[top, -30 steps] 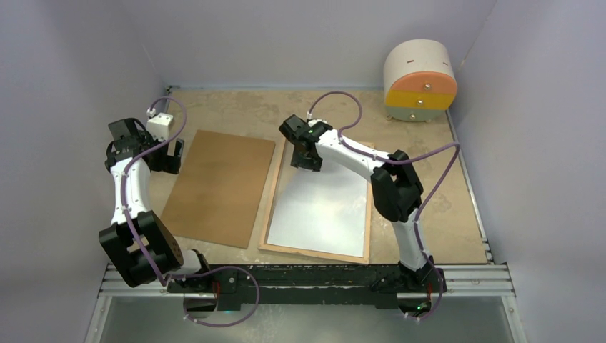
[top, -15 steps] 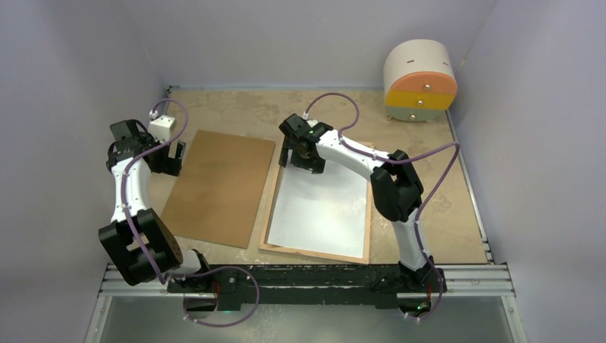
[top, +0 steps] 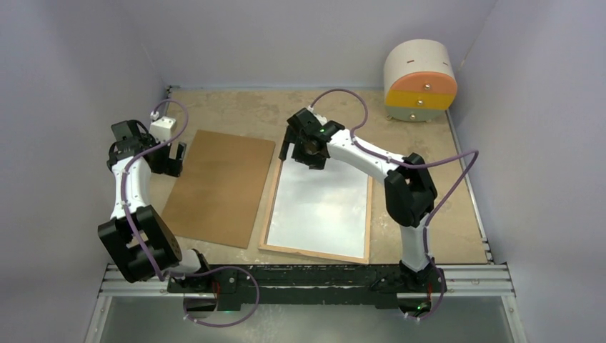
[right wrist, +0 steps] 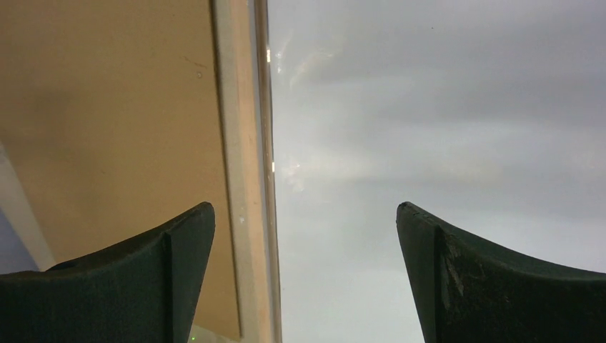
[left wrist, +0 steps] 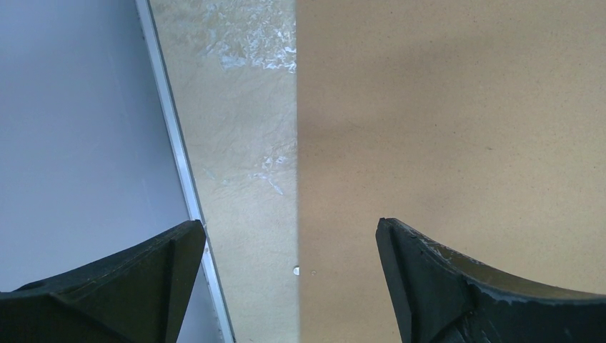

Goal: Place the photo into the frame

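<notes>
Brown hardboard sheet [top: 221, 187] lies flat on the left half of the table [top: 250, 107], and just beside it on the right I see the frame [top: 269, 214], lying with its light wood-coloured face up. The photo [top: 321, 207] sits inside that wooden border, flat, showing only a plain pale face; I cannot tell from here how exactly it is seated.

My right gripper [top: 300, 153] hovers over the frame's far left corner. In its wrist view the right gripper [right wrist: 306, 214] has its fingers spread wide with nothing between them. Below the gap run the frame's pale rail [right wrist: 239, 179] and the glossy grey surface of the photo [right wrist: 443, 128].

My left gripper [top: 171, 153] is at the far left corner of the hardboard sheet. Its wrist view shows the left gripper [left wrist: 289, 236] spread just as wide and also empty, straddling the straight edge where the hardboard sheet [left wrist: 450, 143] meets the bare table [left wrist: 236, 143].

In the far right corner stands a round cream drawer unit [top: 420, 78] with orange and yellow fronts, well apart from both arms.
</notes>
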